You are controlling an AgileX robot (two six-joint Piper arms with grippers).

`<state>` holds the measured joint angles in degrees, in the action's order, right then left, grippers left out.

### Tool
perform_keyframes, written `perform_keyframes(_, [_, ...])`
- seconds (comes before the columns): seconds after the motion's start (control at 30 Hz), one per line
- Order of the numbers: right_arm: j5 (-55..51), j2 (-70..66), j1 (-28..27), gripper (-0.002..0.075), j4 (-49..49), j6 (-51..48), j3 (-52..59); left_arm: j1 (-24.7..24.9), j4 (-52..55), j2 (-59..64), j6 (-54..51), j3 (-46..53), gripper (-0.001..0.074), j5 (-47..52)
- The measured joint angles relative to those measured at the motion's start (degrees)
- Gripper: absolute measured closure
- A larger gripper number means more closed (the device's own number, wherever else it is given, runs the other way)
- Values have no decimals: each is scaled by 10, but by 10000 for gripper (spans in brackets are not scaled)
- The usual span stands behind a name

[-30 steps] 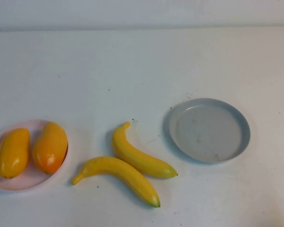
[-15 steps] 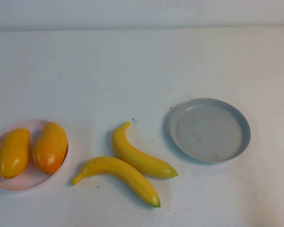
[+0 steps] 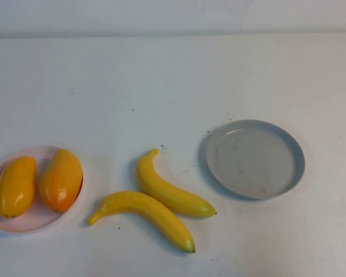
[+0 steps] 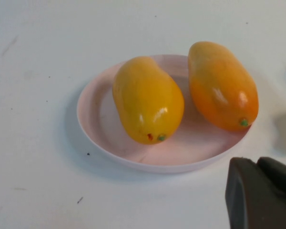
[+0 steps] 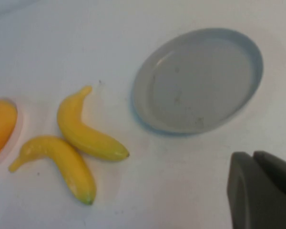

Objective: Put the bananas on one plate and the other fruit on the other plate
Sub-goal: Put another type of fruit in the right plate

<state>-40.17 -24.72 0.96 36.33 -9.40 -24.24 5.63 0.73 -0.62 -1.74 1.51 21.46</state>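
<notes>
Bananas (image 3: 161, 199) lie on table between plates; left pincer (image 4: 262, 193) and right pincer (image 5: 262, 191) closed.

Your high camera looks down on the whole tabletop (image 3: 173, 75); each wrist camera sits closer, the right one sharing the bananas (image 3: 161, 199) and plates with it.
</notes>
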Motion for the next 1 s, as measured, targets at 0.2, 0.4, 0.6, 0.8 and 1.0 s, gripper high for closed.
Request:
perform_keyframes(0.2, [-84,-167,0,743,-23,-84,-105,0,0,0,0,0,731,0])
perform_keyframes(0.4, [-85,-278,34,743,9,-136,-150,0,0,0,0,0,731,0])
perform_keyframes(0.6, [-43,-383,170,743,2,-141,-194,0,0,0,0,0,731,0])
perform_keyframes(0.8, [-35,-515,303,743,-41,-132,-289,0,0,0,0,0,731,0])
perform_keyframes(1.0, [-100,-645,373,693,-91,-131,-413,0,0,0,0,0,731,0])
